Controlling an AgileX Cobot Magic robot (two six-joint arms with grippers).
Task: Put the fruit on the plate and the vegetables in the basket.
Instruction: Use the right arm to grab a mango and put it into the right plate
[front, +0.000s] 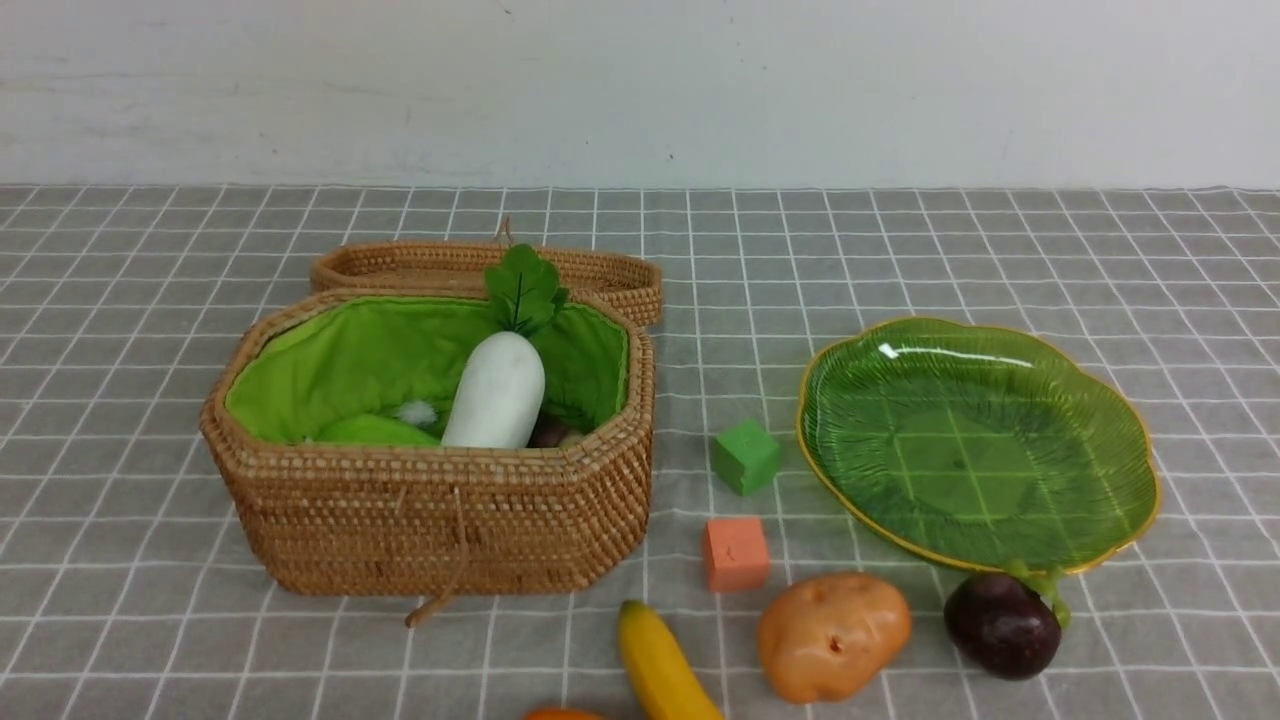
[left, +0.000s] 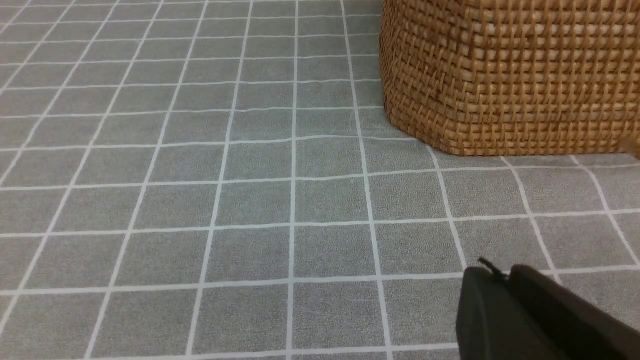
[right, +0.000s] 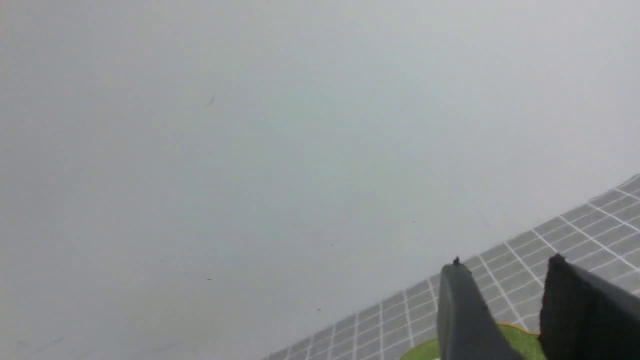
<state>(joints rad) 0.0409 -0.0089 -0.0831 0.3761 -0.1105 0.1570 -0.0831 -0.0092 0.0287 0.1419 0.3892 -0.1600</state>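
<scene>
The woven basket (front: 430, 520) stands open at the left. In it lie the white radish (front: 495, 390), the light-green gourd (front: 375, 432) and a dark purple piece (front: 550, 432). At the right, the green plate (front: 980, 440) holds nothing. Along the near edge lie the banana (front: 660, 665), the potato (front: 832, 635) and the mangosteen (front: 1002, 625), which touches the plate's rim. Only the mango's top (front: 563, 714) shows. Neither gripper shows in the front view. My left gripper (left: 500, 274) is shut, low over the cloth near the basket (left: 500, 75). My right gripper (right: 506, 265) is open and empty, with the plate's edge (right: 520, 340) behind it.
A green cube (front: 745, 456) and an orange cube (front: 735, 553) sit between basket and plate. The basket's lid (front: 480, 265) lies open behind it. A grey checked cloth (front: 1000, 260) covers the table, and a white wall stands at the back.
</scene>
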